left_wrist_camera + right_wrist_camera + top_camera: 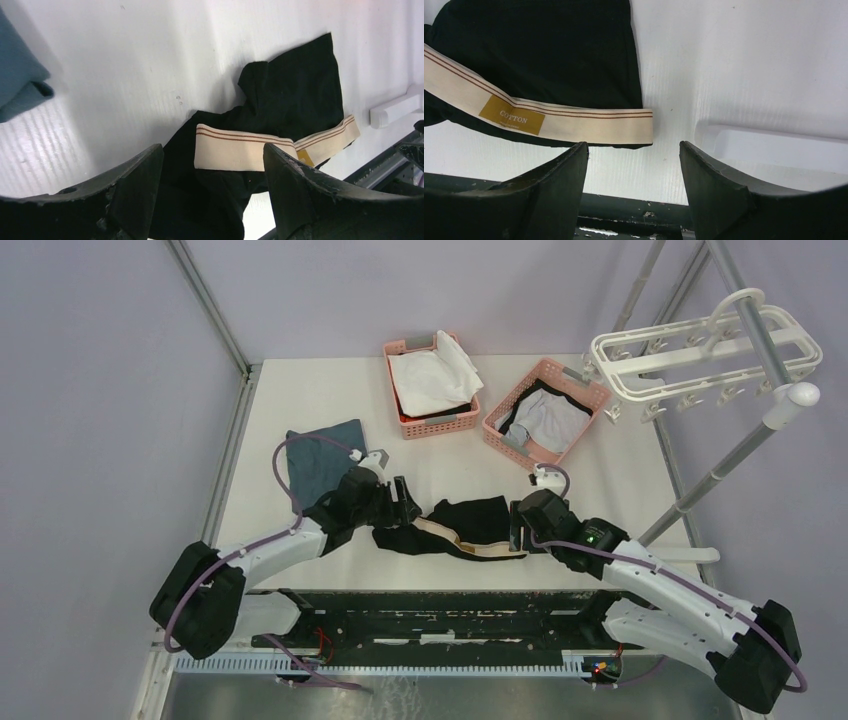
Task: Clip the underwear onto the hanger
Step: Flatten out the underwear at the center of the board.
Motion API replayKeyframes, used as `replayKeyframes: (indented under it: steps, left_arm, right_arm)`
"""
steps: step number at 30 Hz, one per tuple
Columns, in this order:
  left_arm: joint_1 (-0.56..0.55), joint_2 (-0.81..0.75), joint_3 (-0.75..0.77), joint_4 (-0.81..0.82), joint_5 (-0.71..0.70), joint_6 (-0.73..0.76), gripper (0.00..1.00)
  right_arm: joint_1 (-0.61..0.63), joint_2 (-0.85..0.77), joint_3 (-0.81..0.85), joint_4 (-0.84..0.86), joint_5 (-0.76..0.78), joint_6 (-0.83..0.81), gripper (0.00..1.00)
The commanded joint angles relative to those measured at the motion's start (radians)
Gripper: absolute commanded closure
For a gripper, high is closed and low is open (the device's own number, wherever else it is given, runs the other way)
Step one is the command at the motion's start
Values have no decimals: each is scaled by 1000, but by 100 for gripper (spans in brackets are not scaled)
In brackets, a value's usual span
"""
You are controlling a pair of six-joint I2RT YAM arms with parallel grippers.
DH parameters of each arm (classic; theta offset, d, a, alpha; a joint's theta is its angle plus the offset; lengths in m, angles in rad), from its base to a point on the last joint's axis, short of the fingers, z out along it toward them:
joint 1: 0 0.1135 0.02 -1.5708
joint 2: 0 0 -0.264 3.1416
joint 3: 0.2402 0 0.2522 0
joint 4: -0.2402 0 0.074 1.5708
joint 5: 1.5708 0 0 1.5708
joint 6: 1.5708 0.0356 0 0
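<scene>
The black underwear (470, 523) lies crumpled on the desk (330, 390) between the two tools. Left tool (410, 505) and right tool (517, 526) are both spread apart, holding nothing. The hanger (700, 350) hangs far off, partly hidden by a pole (745, 300).

Two pink baskets (437, 424) far side (white garment (432, 378) inside); blue-grey cloth (322, 455) left.

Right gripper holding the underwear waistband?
No: the right gripper stands open, and the underwear lies flat on the table, its waistband just ahead of the jaws, untouched.
</scene>
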Motion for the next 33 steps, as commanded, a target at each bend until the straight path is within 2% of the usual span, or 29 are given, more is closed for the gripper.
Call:
replayKeyframes:
  steps: [1,5,8,11,17,19,24,26,33]
  left_arm:
    - [2,61,-3,72,74,-30,19]
    - [2,118,-13,112,124,-38,19]
    - [2,137,-27,161,176,-49,25]
    - [2,145,-31,200,215,-58,38]
    - [2,116,-12,210,235,-64,77]
    - [2,81,5,180,221,-59,86]
    - [2,-70,46,56,118,-25,97]
    - [3,-129,57,15,88,-3,97]
    - [2,-255,107,-126,77,89,97]
  right_arm:
    - [-1,7,17,26,-5,-6,25]
    - [-1,11,15,32,-17,-2,25]
    - [-1,6,9,33,-19,-1,25]
    - [-1,-3,1,30,-19,0,25]
    - [-1,-31,-6,9,-4,2,25]
    - [-1,-41,-4,-2,8,0,25]
    - [-1,-79,-9,-5,63,-7,25]
    - [-1,-99,-20,26,63,-30,24]
    - [-1,-233,-109,320,-6,-223,22]
